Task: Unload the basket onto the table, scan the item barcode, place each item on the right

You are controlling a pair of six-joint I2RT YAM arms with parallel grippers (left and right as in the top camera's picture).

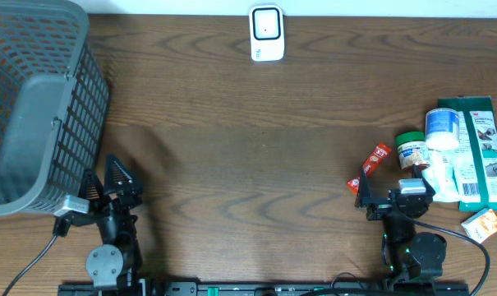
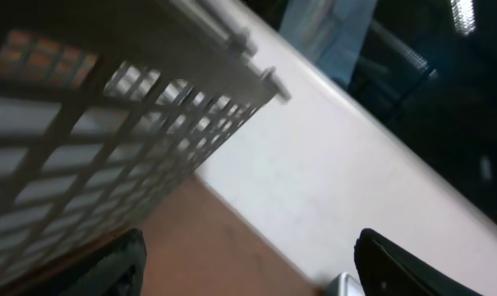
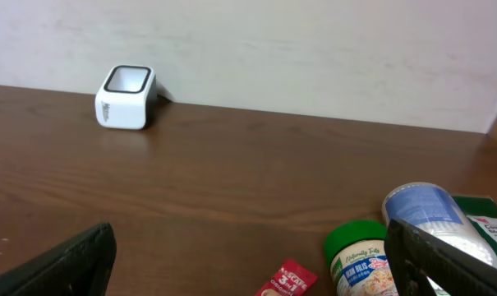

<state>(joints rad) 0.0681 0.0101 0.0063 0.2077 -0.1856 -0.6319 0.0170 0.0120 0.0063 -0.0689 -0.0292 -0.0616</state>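
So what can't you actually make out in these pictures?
- Barcodes: none readable on the green-lidded jar, red sachet or small orange box; too small overhead.
- Grey plastic mesh basket: inside partly cut off by the overhead picture's left edge.
- Left wrist view: blurred, upper right dark.
- Right wrist view: jar and sachet cut off by the bottom edge.

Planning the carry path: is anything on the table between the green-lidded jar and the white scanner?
Nothing visible: only tabletop lies between the green-lidded jar and the white scanner. The red sachet lies off that line.
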